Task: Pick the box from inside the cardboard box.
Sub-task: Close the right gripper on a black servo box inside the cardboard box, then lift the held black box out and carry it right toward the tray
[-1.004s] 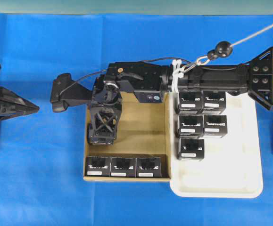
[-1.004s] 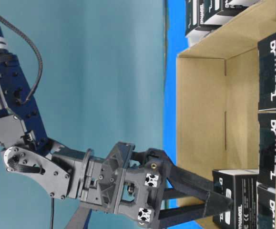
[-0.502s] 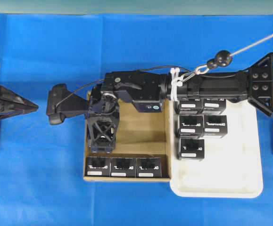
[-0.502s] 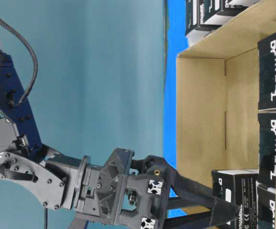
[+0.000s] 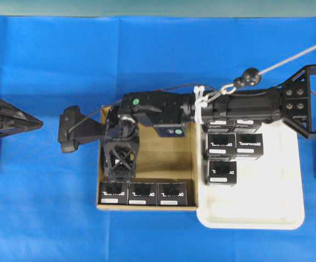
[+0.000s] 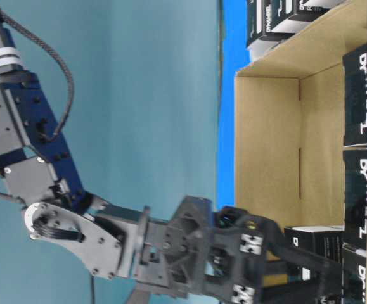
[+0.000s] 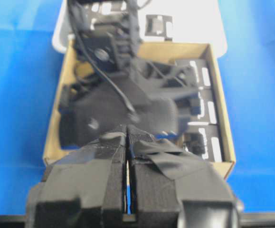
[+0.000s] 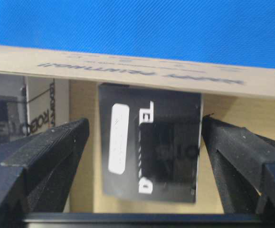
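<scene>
The tan cardboard box (image 5: 168, 158) lies mid-table. Three black boxes (image 5: 142, 192) line its near wall. My right gripper (image 5: 117, 177) reaches down into its left side. In the right wrist view a further black box (image 8: 149, 142) with a white label lies flat between the spread fingers (image 8: 47, 156) of the right gripper (image 8: 146, 122), with a gap on each side. From table level this box (image 6: 316, 235) sits on the floor of the cardboard box (image 6: 265, 145) with the fingers alongside it. My left gripper (image 7: 128, 130) is shut and holds nothing, back at the left edge (image 5: 35, 123).
A white tray (image 5: 267, 213) adjoins the cardboard box on the right and holds several black boxes (image 5: 221, 172), two partly under the right arm. The cardboard wall (image 8: 128, 66) stands just beyond the framed box. Blue cloth covers the table.
The right gripper has gone lower and toward the near row of boxes, so its fingers now flank the lone box. Its jaws stayed wide. The left arm has not moved.
</scene>
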Robot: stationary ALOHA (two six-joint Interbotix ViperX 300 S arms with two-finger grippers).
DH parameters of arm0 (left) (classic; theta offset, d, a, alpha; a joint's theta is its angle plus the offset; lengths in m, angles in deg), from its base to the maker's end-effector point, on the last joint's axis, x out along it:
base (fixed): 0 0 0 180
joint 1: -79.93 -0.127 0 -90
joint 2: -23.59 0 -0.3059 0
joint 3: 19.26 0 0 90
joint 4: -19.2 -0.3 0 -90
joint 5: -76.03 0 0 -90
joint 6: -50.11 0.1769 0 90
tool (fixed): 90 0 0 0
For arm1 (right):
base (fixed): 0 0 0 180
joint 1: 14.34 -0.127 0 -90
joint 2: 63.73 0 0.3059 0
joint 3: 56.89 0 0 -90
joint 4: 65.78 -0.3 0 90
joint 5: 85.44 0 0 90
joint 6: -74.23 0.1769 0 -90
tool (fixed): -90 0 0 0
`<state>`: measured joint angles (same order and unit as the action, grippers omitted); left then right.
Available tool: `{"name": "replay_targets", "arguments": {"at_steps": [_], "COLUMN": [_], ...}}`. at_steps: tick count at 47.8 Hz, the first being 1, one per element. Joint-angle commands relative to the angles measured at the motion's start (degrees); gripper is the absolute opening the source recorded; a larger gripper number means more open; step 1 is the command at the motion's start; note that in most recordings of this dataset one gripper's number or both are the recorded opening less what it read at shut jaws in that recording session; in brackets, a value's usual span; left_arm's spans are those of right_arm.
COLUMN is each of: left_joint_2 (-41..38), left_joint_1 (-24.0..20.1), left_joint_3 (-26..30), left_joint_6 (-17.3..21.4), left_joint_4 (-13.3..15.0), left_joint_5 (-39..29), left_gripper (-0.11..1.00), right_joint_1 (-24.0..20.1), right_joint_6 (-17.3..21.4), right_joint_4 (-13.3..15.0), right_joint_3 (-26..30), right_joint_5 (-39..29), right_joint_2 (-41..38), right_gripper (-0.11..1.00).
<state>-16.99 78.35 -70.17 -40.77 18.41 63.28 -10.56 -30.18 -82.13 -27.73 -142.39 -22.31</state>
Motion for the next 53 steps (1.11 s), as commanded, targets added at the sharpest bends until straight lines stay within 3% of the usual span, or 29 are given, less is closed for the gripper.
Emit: {"name": "replay_targets", "arguments": {"at_steps": [1,10,22,26,32,53], "left_joint_2": [-0.35,-0.44,-0.44,-0.44,-0.44,-0.44], "left_joint_1": [-0.09,-0.09,-0.09,-0.09,-0.09,-0.26], "left_joint_3": [0.97,0.7,0.7,0.7,0.7,0.62], "left_joint_6": [0.0,0.0,0.0,0.0,0.0,0.09], "left_joint_4": [-0.18,-0.18,-0.18,-0.18,-0.18,-0.18], "left_joint_5": [0.26,0.26,0.26,0.26,0.26,0.26], "left_gripper": [-0.02,-0.02,-0.02,-0.02,-0.02,-0.02], "right_joint_1": [-0.53,-0.26,0.26,0.53,0.62,2.37], "right_joint_6": [0.18,0.44,0.88,0.88,1.14,3.96], "right_joint_4": [-0.09,0.09,4.57,5.19,5.1,5.01], "right_joint_3": [0.18,0.18,0.18,0.44,1.23,4.39], "right_joint_5": [0.79,0.88,0.79,0.79,0.44,-9.32], "right_joint_2": [-0.53,-0.53,-0.53,-0.53,-0.18,9.49], "right_gripper": [0.99,0.99,0.95,0.87,0.63,0.63]}}
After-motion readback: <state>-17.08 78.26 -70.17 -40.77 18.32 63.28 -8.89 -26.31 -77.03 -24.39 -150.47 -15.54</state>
